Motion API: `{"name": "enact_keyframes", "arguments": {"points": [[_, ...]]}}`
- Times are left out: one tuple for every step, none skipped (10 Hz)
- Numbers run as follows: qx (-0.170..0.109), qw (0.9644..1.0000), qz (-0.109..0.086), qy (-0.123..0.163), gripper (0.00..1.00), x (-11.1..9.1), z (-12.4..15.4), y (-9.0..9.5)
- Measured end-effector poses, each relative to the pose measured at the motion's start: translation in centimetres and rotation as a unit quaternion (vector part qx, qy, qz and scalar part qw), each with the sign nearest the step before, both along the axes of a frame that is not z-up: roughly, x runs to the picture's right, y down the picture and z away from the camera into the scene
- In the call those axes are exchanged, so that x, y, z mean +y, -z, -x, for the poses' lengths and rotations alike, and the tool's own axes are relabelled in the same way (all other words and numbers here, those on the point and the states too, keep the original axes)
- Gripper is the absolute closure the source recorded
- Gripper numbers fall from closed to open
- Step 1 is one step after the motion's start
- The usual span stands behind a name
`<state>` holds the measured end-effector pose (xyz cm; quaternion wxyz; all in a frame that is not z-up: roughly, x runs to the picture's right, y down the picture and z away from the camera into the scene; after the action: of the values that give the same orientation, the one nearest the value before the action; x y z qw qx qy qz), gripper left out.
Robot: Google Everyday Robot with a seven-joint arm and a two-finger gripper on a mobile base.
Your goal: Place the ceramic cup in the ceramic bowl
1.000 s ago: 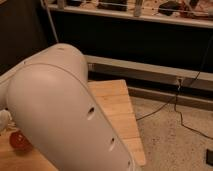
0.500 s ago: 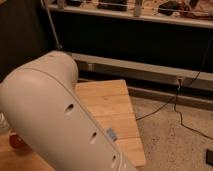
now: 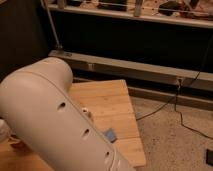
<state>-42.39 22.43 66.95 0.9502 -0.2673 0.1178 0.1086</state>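
Observation:
A large white arm link (image 3: 55,125) fills the lower left of the camera view and hides much of the wooden table (image 3: 112,100). My gripper is partly in view at the left edge. The blue-teal ceramic cup is hidden. A small red-orange sliver (image 3: 16,144) shows at the left edge under the arm; it may be the rim of the ceramic bowl, but I cannot tell for sure.
A blue sponge (image 3: 110,134) lies on the table beside the arm. A small white top (image 3: 86,111), perhaps the bottle, peeks past the arm. The table's right edge drops to a speckled floor (image 3: 170,140) with black cables (image 3: 175,107). A dark shelf unit (image 3: 135,45) stands behind.
The white arm link has swung left and lower in the view, uncovering more of the table. The blue sponge and the small white top now show beside it.

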Motion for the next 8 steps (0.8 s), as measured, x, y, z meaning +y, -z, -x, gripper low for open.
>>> {"name": "enact_keyframes", "arguments": {"points": [[0.0,1.0,0.006,-0.001,0.95,0.2,0.1,-0.1],[-0.001,0.9999,0.012,0.0,0.84,0.5,0.2,-0.2],[-0.003,0.9999,0.016,0.002,0.75,0.6,0.2,-0.3],[-0.005,0.9997,0.022,0.001,0.65,0.9,0.3,-0.4],[-0.005,0.9996,0.029,-0.001,0.56,1.1,0.3,-0.6],[-0.002,0.9993,0.037,-0.006,0.43,1.3,0.3,-0.9],[0.002,0.9989,0.045,-0.014,0.33,1.4,0.1,-1.3],[0.006,0.9984,0.052,-0.022,0.26,1.4,-0.1,-1.7]]}}
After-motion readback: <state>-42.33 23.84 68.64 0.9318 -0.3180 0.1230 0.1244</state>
